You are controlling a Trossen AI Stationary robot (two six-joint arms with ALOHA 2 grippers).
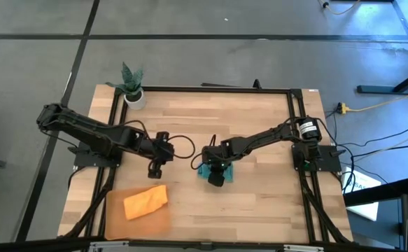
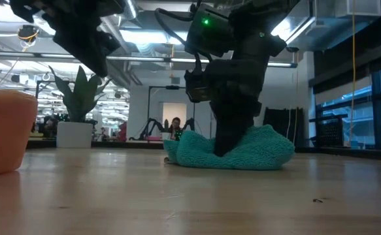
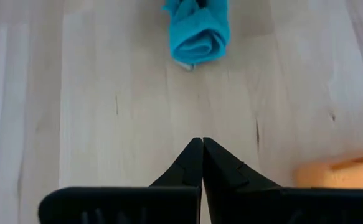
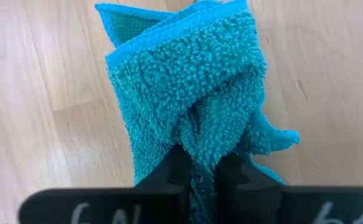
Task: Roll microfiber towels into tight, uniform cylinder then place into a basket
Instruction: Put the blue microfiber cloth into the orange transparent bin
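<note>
The teal towel point(image 1: 205, 170) lies on the table's middle as a loose roll; it also shows in the low view point(image 2: 268, 149) and the right wrist view point(image 4: 187, 81). My right gripper point(image 1: 217, 176) stands over it, shut on it. My left gripper point(image 1: 155, 168) is shut and empty, a little to the towel's left; in its wrist view point(image 3: 202, 149) the teal roll's end point(image 3: 197, 34) lies ahead. The orange towel point(image 1: 146, 201) lies rolled in the basket point(image 1: 120, 217) at the near left. My right gripper pinches a raised fold of the teal towel at the roll's middle point(image 4: 200, 146) between its two fingers point(image 4: 169, 168), several layers thick. The fingers come from above, pointing down. The roll rests on the table and sags where the fingers point(image 2: 229, 140) stand in it.
A small white plant pot point(image 1: 134, 96) stands at the table's far left corner. A black frame point(image 1: 210, 89) runs along the table's edges. Bare wood lies near of and to the right of the teal towel.
</note>
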